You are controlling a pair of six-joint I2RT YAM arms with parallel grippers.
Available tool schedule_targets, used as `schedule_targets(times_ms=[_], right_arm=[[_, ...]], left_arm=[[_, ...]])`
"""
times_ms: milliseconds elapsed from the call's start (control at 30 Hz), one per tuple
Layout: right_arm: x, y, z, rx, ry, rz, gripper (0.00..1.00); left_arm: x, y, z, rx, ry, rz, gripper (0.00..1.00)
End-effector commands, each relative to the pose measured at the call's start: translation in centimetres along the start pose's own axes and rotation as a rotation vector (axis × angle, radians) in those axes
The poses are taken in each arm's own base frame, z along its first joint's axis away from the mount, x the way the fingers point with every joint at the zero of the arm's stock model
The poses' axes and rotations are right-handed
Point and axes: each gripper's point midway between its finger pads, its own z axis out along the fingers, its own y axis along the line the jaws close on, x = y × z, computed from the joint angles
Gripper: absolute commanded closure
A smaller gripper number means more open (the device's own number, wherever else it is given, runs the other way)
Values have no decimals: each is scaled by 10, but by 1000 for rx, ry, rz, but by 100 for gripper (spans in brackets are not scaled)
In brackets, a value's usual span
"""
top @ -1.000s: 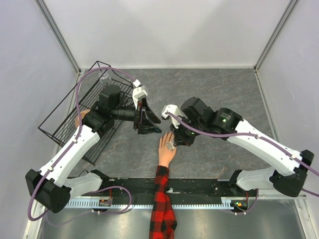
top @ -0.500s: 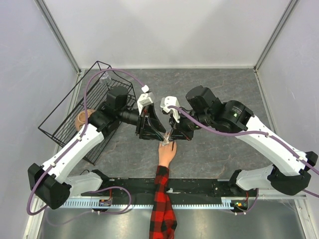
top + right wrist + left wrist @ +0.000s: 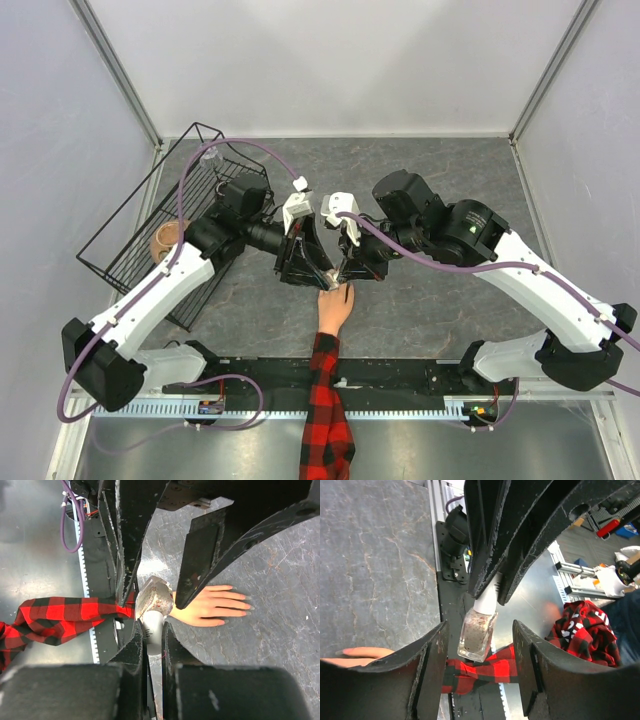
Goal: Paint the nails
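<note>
A small glass polish bottle with speckled pale contents hangs above the mannequin hand. My right gripper is shut on its white cap. My left gripper is open, one finger on each side of the glass body with a gap on both sides. The peach hand lies flat on the table, palm down, with a red-and-black plaid sleeve. Its nails show as small greyish tips in the right wrist view. In the top view both grippers meet over the fingers and hide them.
A black wire basket stands at the left of the table with a brown bowl-like thing inside. A black rail with the arm bases runs along the near edge. White walls close in the sides and back.
Both arms have swung towards each other over the hand. The right gripper has carried the bottle up and left, and the left gripper has come round it with its jaws narrowed.
</note>
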Motion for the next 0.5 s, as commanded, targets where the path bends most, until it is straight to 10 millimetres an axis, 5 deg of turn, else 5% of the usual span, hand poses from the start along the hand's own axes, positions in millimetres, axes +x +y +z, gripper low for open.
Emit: schedule_targets(times_ms=[0,200,467], right_arm=[[-19,0,-11,16,-67,-55,100],[-17,-2,-9,23,-57,-58,100],[-18,-6,-7,39,-54,-50,100]], left_arm=[[-8,-10,3,64,3,58,41],[-5,-12,8,82,20,52,45],[-2,-11,8,81,37,68,65]])
